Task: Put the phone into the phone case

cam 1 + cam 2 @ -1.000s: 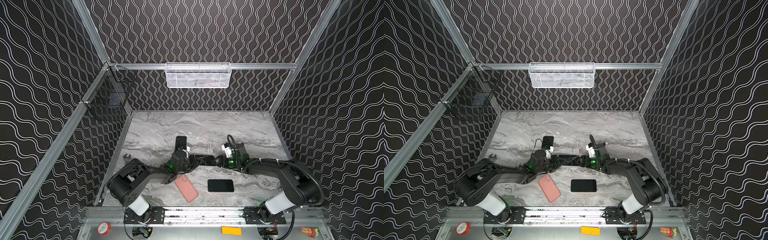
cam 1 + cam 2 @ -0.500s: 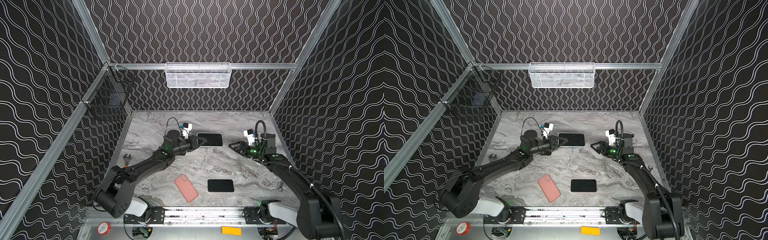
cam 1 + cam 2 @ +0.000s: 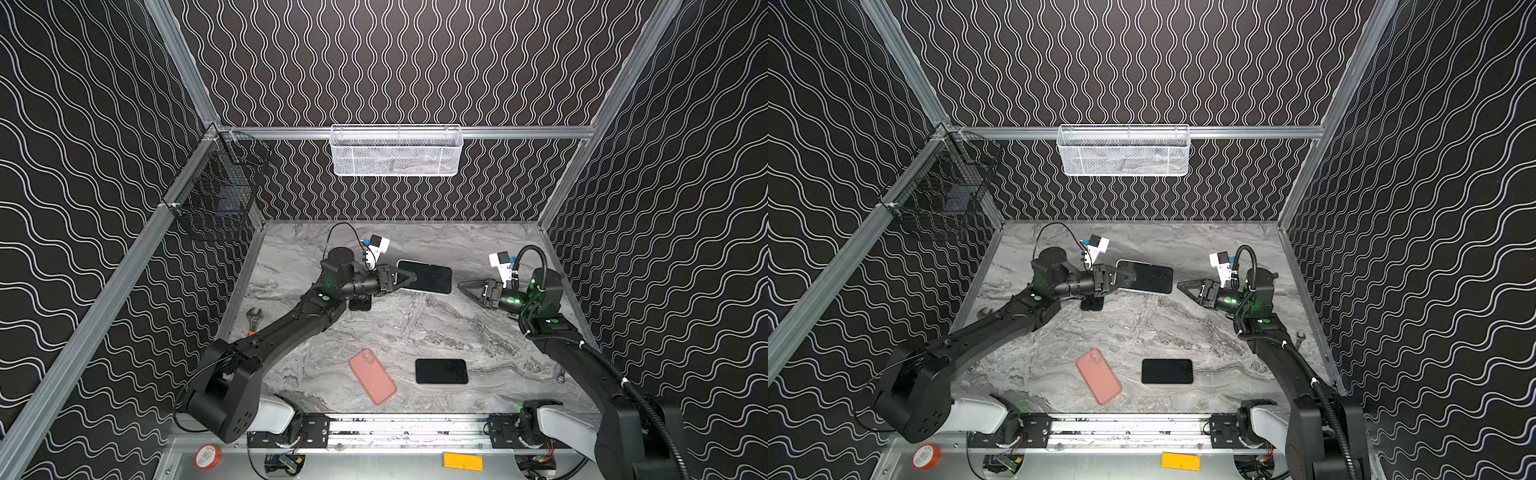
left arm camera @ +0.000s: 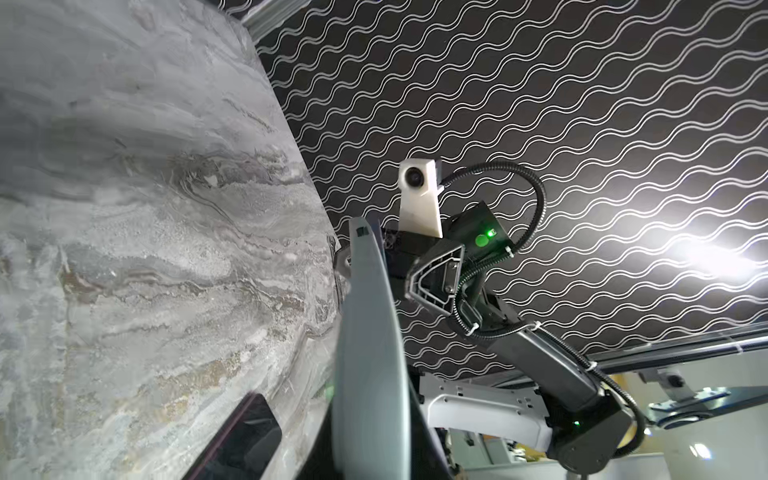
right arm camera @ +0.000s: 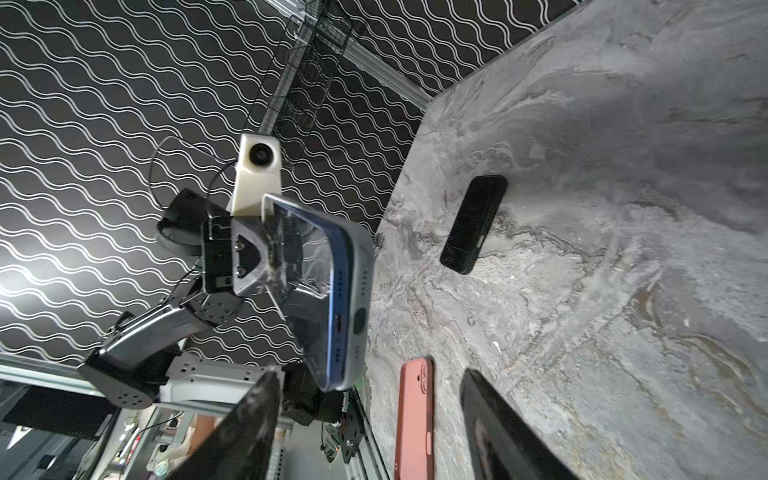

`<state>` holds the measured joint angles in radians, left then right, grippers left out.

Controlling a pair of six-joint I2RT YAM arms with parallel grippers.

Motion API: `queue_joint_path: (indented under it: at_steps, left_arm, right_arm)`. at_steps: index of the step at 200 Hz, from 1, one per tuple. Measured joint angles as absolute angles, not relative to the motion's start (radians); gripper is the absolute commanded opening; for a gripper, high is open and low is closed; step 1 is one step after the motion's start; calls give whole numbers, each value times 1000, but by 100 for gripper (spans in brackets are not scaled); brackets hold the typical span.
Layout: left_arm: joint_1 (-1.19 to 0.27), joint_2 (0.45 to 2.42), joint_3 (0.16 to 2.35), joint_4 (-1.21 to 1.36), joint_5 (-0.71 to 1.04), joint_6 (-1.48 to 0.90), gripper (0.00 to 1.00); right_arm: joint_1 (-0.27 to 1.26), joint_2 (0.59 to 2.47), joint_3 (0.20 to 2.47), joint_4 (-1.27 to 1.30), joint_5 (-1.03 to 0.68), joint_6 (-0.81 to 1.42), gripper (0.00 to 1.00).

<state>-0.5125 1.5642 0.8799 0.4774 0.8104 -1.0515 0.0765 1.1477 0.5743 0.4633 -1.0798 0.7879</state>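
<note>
My left gripper (image 3: 402,280) is shut on one end of a dark-screened phone (image 3: 428,277), held flat above the back of the table. In the right wrist view this phone (image 5: 337,291) has a blue edge and sits inside a grey case shell (image 5: 360,266). The same grey shell (image 4: 370,365) fills the left wrist view edge-on. My right gripper (image 3: 468,286) hangs open, just right of the held phone and pointing at it, with nothing between its fingers. A pink phone case (image 3: 372,376) and a black phone (image 3: 441,371) lie on the table near the front.
A small black slab (image 3: 360,303) lies under my left wrist. A wrench (image 3: 253,318) rests by the left wall, a smaller one (image 3: 561,377) by the right. A white mesh basket (image 3: 395,151) and a black wire basket (image 3: 216,195) hang on the walls.
A second ago both arms lay folded low at the table's middle. They have since spread toward the back, the left one holding the cased phone. Both arms have shifted slightly in the last half second.
</note>
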Motion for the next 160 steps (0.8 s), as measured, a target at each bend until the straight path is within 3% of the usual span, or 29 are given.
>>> queue_joint_path:
  at_steps: [48, 98, 160]
  left_arm:
    - [-513, 1573, 868, 561, 842, -1126, 0]
    - [-513, 1575, 860, 604, 849, -1157, 0]
    - [-513, 1585, 859, 612, 845, -1174, 0]
  right_arm:
    - [143, 1223, 563, 679, -1113, 894, 62]
    - [163, 1273, 561, 799, -1116, 937, 41]
    - [165, 1307, 552, 907, -1124, 999, 22]
